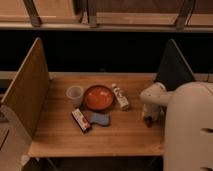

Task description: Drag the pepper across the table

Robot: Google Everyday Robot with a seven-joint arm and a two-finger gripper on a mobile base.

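Note:
The pepper (149, 123) shows only as a small dark red-brown bit on the wooden table (120, 136), near its right edge. The rest of it is hidden under my gripper (148, 119). The gripper points down from the white arm (156, 96) and sits right on top of the pepper, low against the tabletop. I cannot tell whether it grips the pepper or only presses on it.
An orange bowl (98, 97) stands mid-table, with a clear cup (75, 94) to its left and a white bottle (120, 97) lying to its right. A red-and-dark bar (81, 120) and a blue pad (100, 119) lie in front. Upright panels (27, 90) (172, 65) flank the table.

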